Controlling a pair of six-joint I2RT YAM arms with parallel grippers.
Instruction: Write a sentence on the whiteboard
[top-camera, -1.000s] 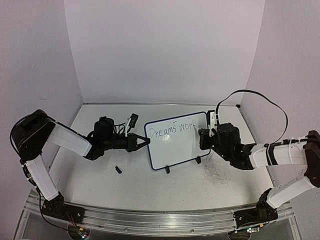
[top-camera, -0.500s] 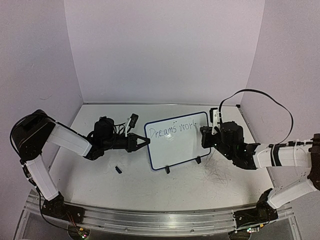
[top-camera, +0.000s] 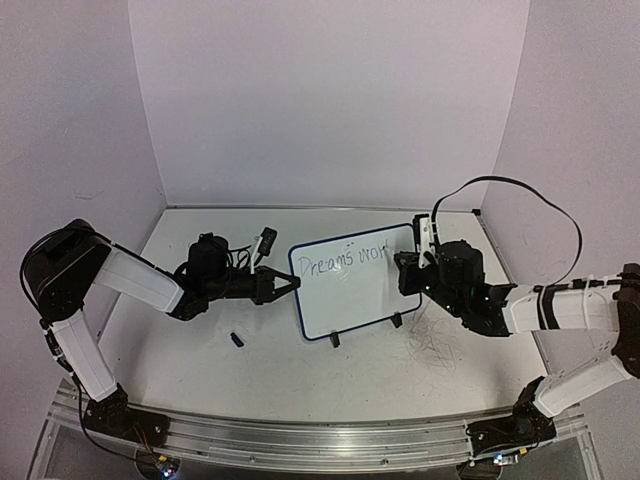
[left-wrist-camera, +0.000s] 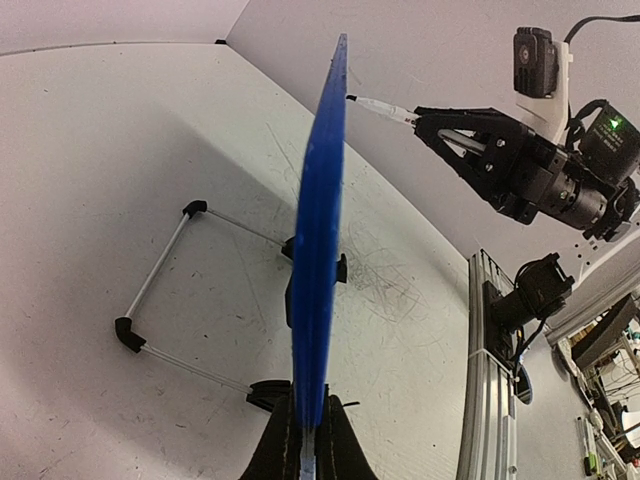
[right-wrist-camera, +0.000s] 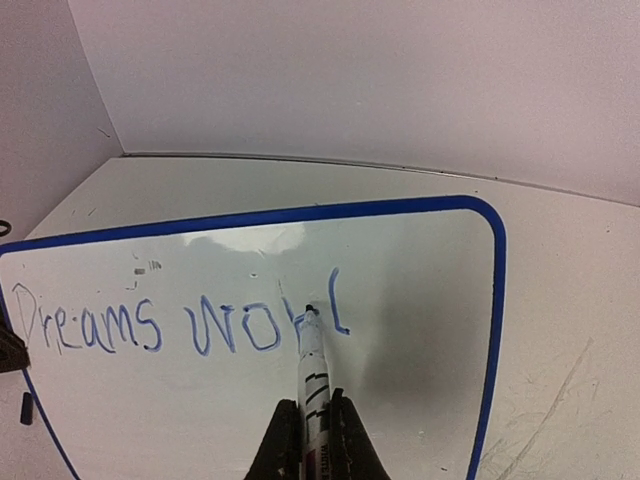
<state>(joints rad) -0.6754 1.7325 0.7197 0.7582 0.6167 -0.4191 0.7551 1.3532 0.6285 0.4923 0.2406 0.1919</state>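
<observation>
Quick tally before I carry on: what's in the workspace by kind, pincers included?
whiteboard: 1
marker: 1, gripped in the right pincer
small black piece, lying loose: 1
pincers: 2, the left pincer clamped on the whiteboard's edge
Total: 5

high overview, wrist close-ups, shared whiteboard (top-camera: 350, 296)

Whiteboard (right-wrist-camera: 420, 330), near its top edge — blue handwritten sentence (right-wrist-camera: 145, 328) reads "Dreams wor", then two unclear strokes; marker (right-wrist-camera: 313, 370) label unreadable.
</observation>
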